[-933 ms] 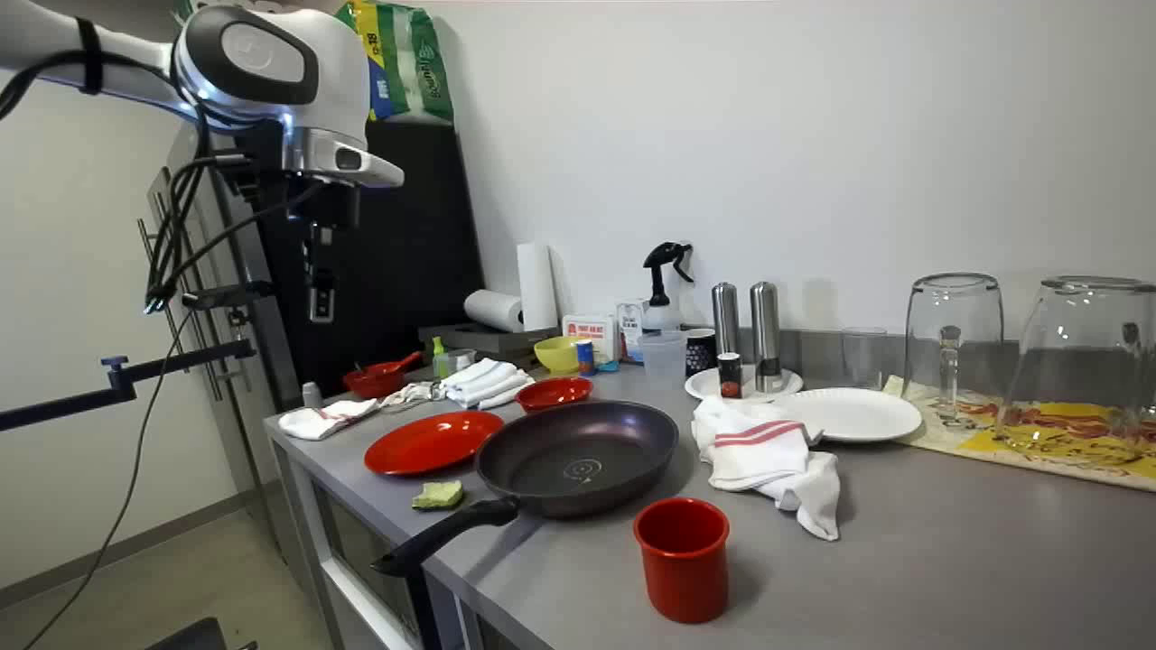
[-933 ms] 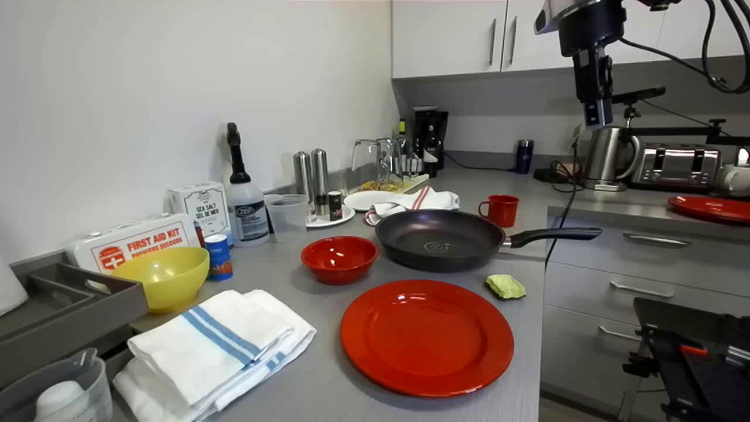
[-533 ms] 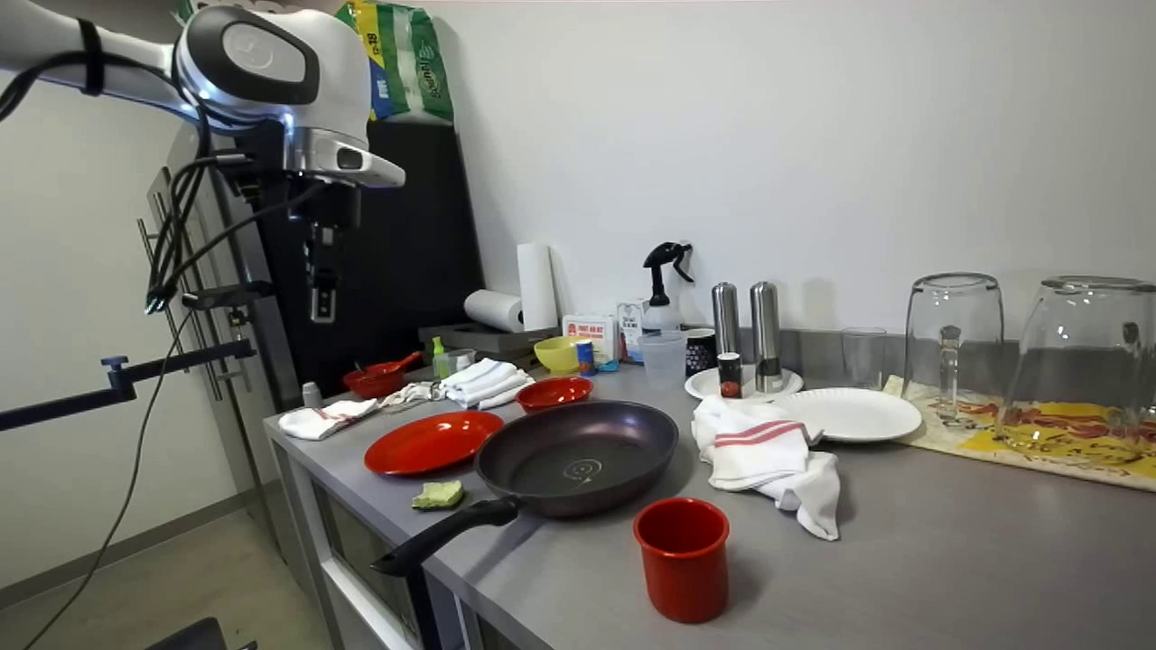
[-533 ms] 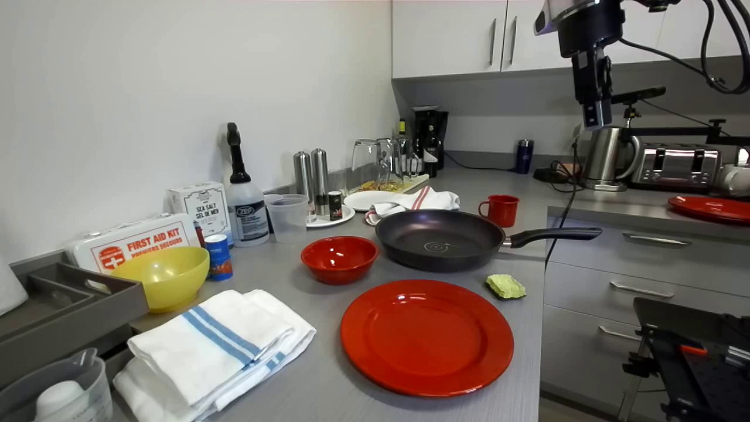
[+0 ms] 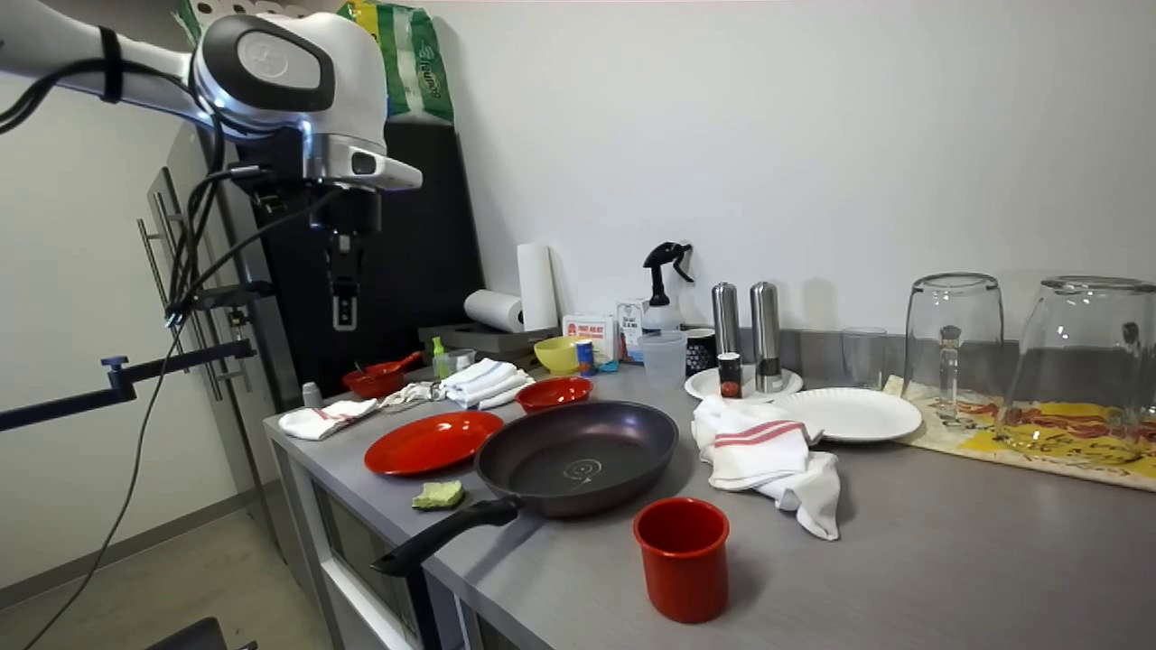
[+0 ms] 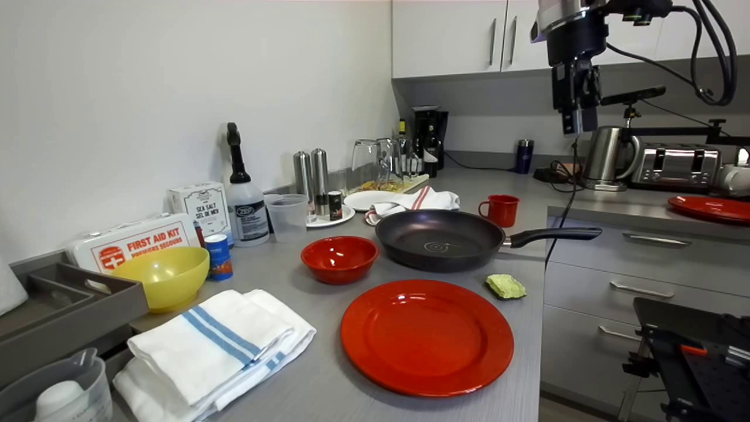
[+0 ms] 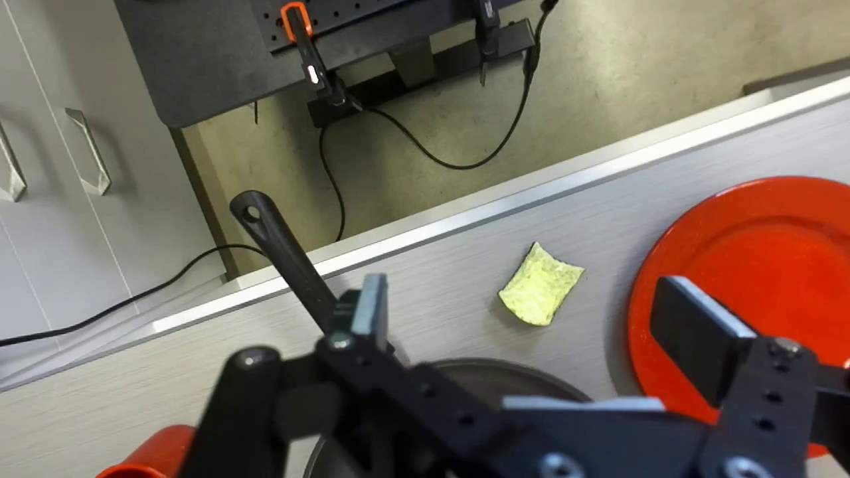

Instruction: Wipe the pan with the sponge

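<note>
The sponge (image 6: 505, 286), a small yellow-green block, lies flat on the counter near its front edge. Beside it, apart from it, the black pan (image 5: 578, 465) rests upright, its handle (image 6: 554, 235) sticking out past the edge. In both exterior views my gripper (image 5: 344, 311) hangs high above the counter, pointing down and well clear of both things. Seen from the wrist, the gripper (image 7: 536, 315) is spread wide; the sponge (image 7: 541, 285) shows below, between the two fingers, with nothing held. Gripper parts hide much of the pan (image 7: 501, 378) there.
A flat red plate (image 6: 426, 340) lies close to the sponge, with a red bowl (image 6: 340, 261) behind. A red mug (image 5: 682, 560) and a crumpled white cloth (image 5: 763, 451) flank the pan. The counter's front edge (image 7: 465, 229) drops to the floor. Folded towels (image 6: 217, 346) lie farther along.
Over the last half second my arm has shifted right and slightly down in an exterior view, and the gripper has turned a little. Sponge and pan have stayed put.
</note>
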Available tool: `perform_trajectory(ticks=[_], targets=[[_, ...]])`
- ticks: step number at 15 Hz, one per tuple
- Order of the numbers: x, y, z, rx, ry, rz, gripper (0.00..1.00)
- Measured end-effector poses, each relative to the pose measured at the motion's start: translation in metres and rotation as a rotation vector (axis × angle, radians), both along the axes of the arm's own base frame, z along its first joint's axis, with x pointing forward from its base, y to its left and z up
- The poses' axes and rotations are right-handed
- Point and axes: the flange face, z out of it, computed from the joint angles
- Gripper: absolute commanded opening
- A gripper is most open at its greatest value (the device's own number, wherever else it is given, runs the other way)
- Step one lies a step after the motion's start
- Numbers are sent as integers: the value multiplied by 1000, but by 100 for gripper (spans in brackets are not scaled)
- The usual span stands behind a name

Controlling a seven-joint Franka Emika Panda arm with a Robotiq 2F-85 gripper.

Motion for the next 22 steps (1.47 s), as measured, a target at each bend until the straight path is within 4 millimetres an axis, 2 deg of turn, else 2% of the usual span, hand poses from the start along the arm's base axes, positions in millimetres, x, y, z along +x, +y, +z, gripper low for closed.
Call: perform_trajectory(ticks=[2,6,12,18,22], targets=[[6,-3,-9,-14,-26,-73,100],[14,-1,-43,-57,-10,-265,100],[29,17,-87,-124,-11,-527,100],[39,27,-115,-161,-28,-736,100],[37,33,-129,-143,-52,-741,100]])
